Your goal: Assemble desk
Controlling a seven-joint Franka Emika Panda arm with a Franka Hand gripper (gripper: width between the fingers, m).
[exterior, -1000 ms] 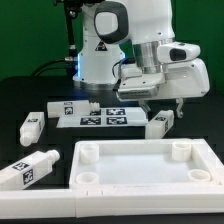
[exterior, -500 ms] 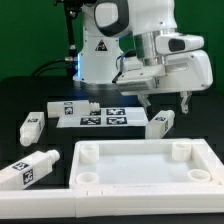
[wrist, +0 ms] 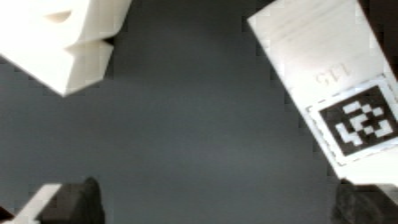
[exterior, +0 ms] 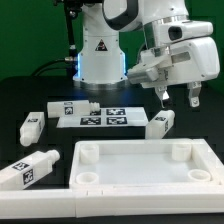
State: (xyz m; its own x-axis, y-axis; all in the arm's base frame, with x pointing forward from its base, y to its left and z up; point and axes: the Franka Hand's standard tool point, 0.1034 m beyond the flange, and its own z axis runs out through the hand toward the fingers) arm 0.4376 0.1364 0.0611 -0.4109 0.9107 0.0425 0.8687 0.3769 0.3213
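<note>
While I am watching through the exterior view, the hand (exterior: 179,98) is hanging in the air toward that view's right. Its two fingers (exterior: 194,98) are spread wide and are gripping nothing. Just below it, the nearest leg (exterior: 158,123) is lying on the dark surface (exterior: 120,136), beside the right end of the marker board (exterior: 108,118). The desk top (exterior: 140,166) is lying rim-up at the front, with round holes showing at its corners. A second leg (exterior: 70,107) is sitting at the board's left end, a third leg (exterior: 30,125) is lying farther left, and a fourth leg (exterior: 27,171) is lying just off the top's left edge. In the wrist view the dark fingertips (wrist: 63,200) are standing apart over bare surface. A tagged white piece (wrist: 329,80) and a plain white piece (wrist: 71,45) are showing there too; I cannot tell which parts they are.
</note>
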